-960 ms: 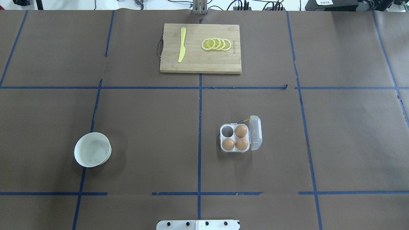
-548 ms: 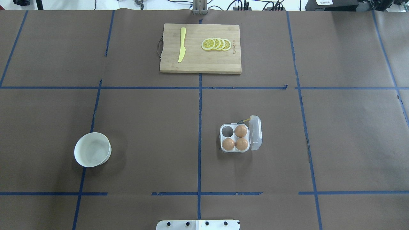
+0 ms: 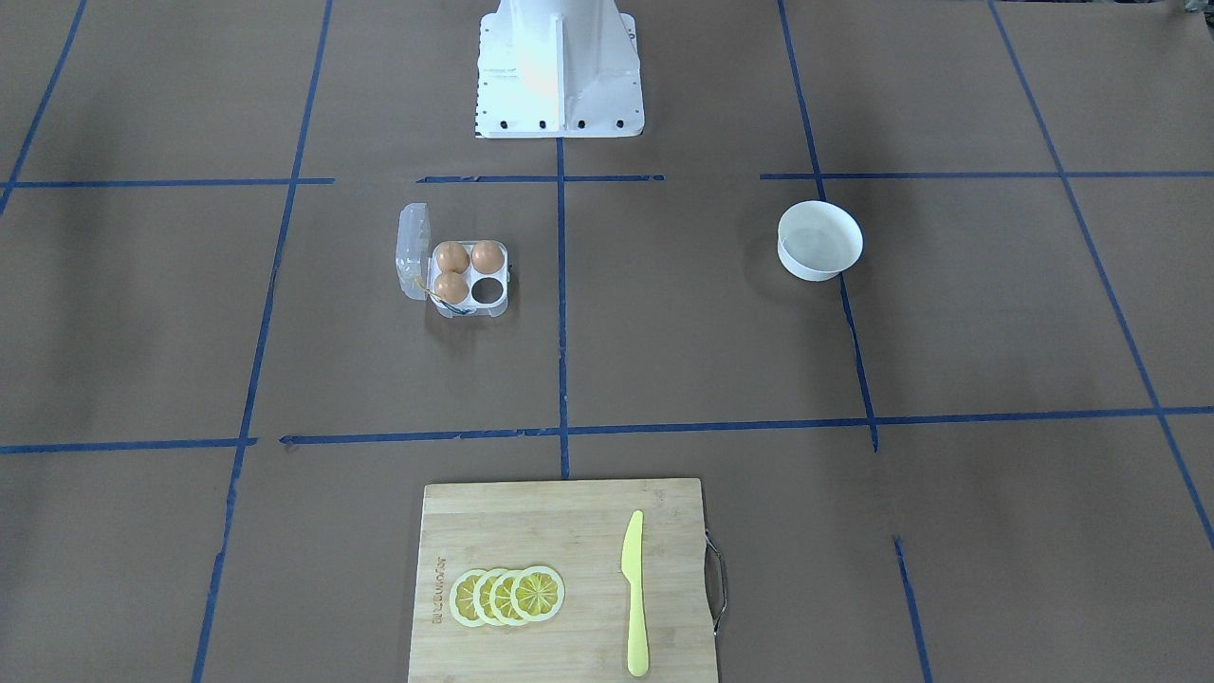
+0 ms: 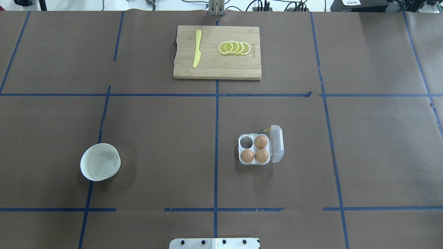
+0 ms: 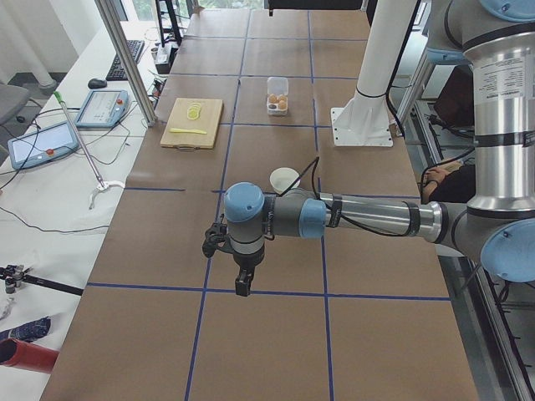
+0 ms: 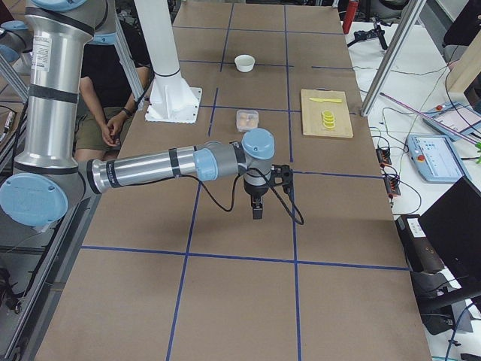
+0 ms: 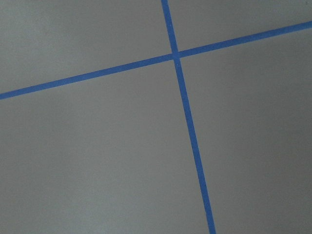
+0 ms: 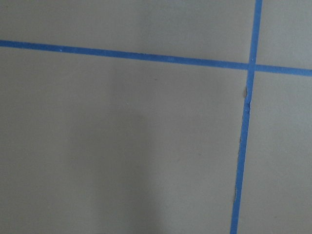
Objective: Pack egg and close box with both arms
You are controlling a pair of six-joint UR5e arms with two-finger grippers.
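The clear egg box (image 4: 254, 149) stands right of the table's middle with its lid (image 4: 277, 143) open to the right. Three tan eggs fill three cells (image 4: 261, 141) (image 4: 247, 156) (image 4: 262, 156); the far-left cell (image 4: 246, 141) is empty. The box also shows in the front view (image 3: 469, 272). No loose egg shows. My left gripper (image 5: 242, 284) hangs over bare table far to the box's left. My right gripper (image 6: 257, 210) hangs over bare table far to its right. Both show only in the side views, so I cannot tell whether they are open or shut. Both wrist views show only paper and tape.
A white bowl (image 4: 100, 162) stands at the near left and looks empty. A wooden cutting board (image 4: 217, 67) at the far middle carries a yellow knife (image 4: 197, 48) and lemon slices (image 4: 234, 48). The white pedestal (image 3: 558, 71) stands at the robot's edge.
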